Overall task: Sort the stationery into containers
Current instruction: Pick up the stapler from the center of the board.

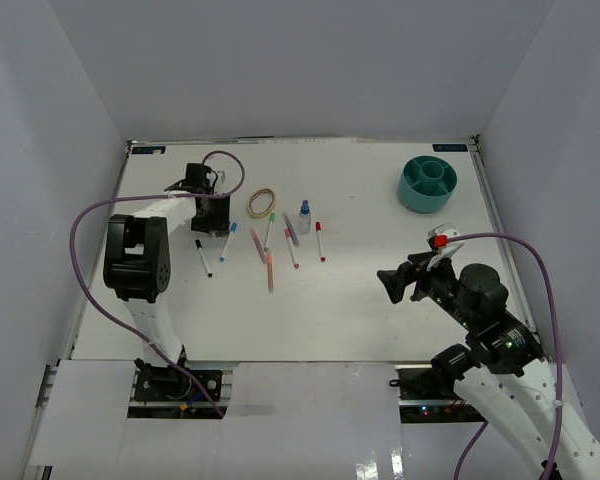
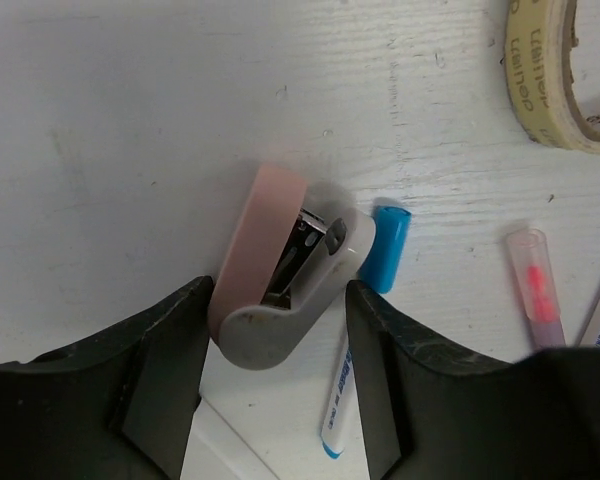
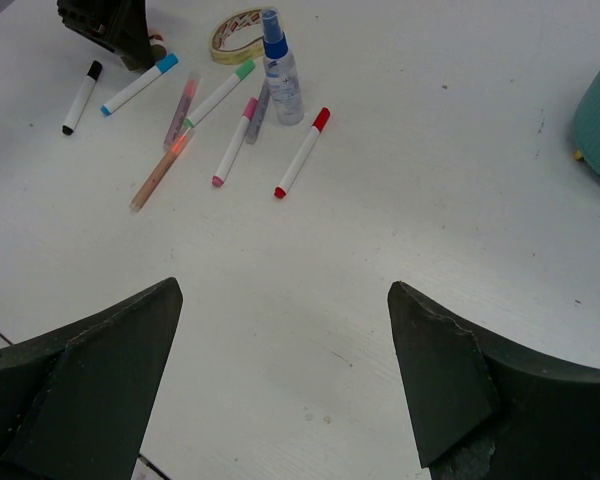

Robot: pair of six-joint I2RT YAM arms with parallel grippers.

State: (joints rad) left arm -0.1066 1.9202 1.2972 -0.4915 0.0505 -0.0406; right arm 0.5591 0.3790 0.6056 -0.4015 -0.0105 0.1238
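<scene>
**Top view**
- left gripper (image 1: 212, 216): reached out to the far-left part of the table (image 1: 380, 320), pointing down, so no read on the jaws from up here
- right gripper (image 1: 392, 283): hanging over bare table, spread wide, nothing in it
- pens: loose fan just right of the left gripper and well left of the right one
- black-capped pen (image 1: 203, 258): on the near side of the left gripper
- organiser (image 1: 427, 183): teal, round, divided inside, sitting beyond the right gripper and slightly to its right

**Left wrist view**
- stapler (image 2: 270, 235): small, pink and grey, lying on the table right between the 2 fingers
- left fingers (image 2: 170, 370): 1 on each side of the stapler, snug against it, but honestly can't tell if they're pinching it
- blue-capped pen (image 2: 385, 245): cap just beside the stapler's grey side, white barrel running back along the right-hand finger
- tape roll (image 2: 550, 80): ahead and off to the right
- clear pink pen (image 2: 535, 290): right of the gripper

**Right wrist view**
- right fingers (image 3: 100, 380): far apart, only bare table between them
- bottle (image 3: 280, 75): upright, blue cap, straight ahead and well away
- red-capped pen (image 3: 302, 152): lying just this side of the bottle
- green-capped pen (image 3: 218, 95) and pink-capped pen (image 3: 235, 142): ahead-left, just beside the bottle
- organiser again: only its teal wall shows, ahead-right
</scene>
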